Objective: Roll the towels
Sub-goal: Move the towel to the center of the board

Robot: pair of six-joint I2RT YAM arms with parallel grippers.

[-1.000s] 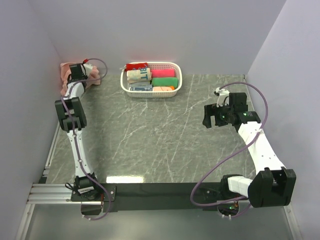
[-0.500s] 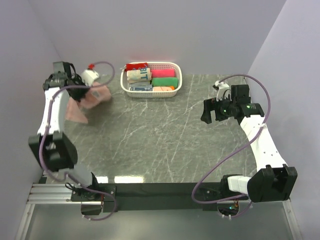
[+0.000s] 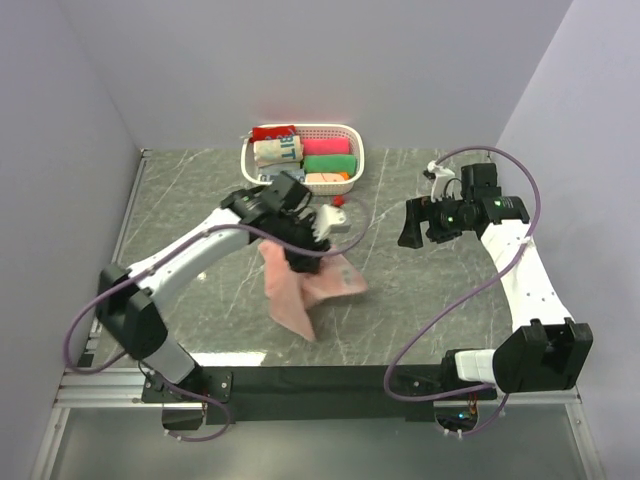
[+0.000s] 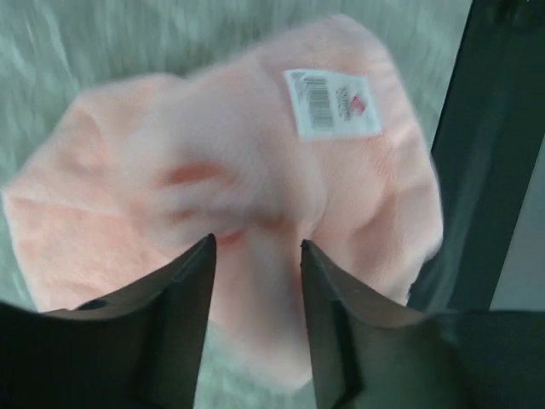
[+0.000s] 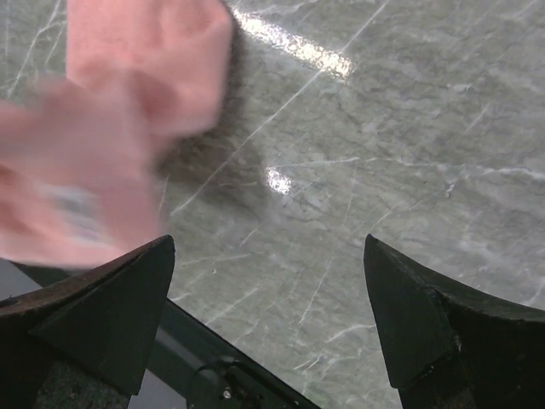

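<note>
Salmon-pink terry towel [image 3: 305,295] has just been let go by the left gripper [image 4: 257,249], above the middle of the grey marble table [image 3: 200,210]. A white label [image 4: 330,104] is seen on it. At the towel's 3 o'clock, well apart, the right gripper [image 5: 268,249] is spread wide, empty. A white basket [image 3: 356,165] is seen at 12 o'clock.

blue letters, seemingly "bit", on the cream cloth [image 3: 278,151]; barcode tag [image 4: 330,104] on towel [image 4: 128,200], unreadable.
</note>
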